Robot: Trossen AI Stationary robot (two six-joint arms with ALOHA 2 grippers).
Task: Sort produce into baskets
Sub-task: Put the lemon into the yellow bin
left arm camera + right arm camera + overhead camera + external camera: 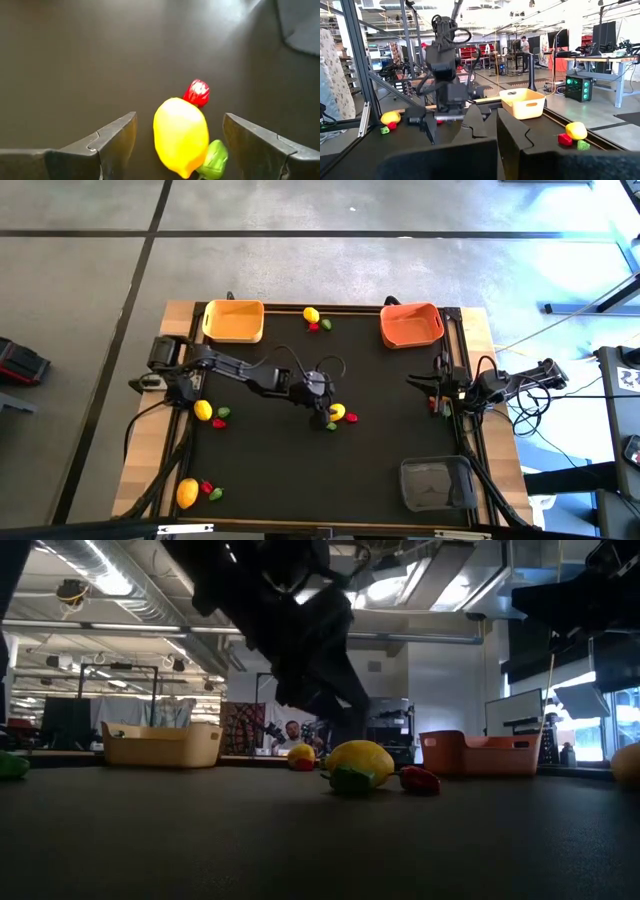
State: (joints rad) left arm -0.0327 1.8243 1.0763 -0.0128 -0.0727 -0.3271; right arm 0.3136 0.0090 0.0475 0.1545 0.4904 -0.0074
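We work on a dark table [300, 470] with three baskets at its edges: the yellow basket [234, 320] and the orange basket [411, 324] at the far corners, the grey basket [436, 483] at the near right corner. We judge they stand apart so that each colour of produce has its own place, and the middle stays free for the arms.

The produce lies in five small groups, each with a lemon, a red piece and a green piece: one between the two far baskets [316, 319], one at the left edge [209, 412], one at the near left corner [195, 492], one in the middle, and one at the right edge by our right gripper.

Our left gripper [326, 413] hangs over the middle group with its fingers wide open and nothing in them. In the left wrist view the lemon [181, 135] lies between the two fingers [116, 142], so we think the opening is set for taking this lemon, the biggest piece, first. The red piece [197, 93] touches its far end and the green piece [214, 160] lies against its side, so closing may push them.

Our right gripper [436, 385] waits near the right edge, fully closed and empty.
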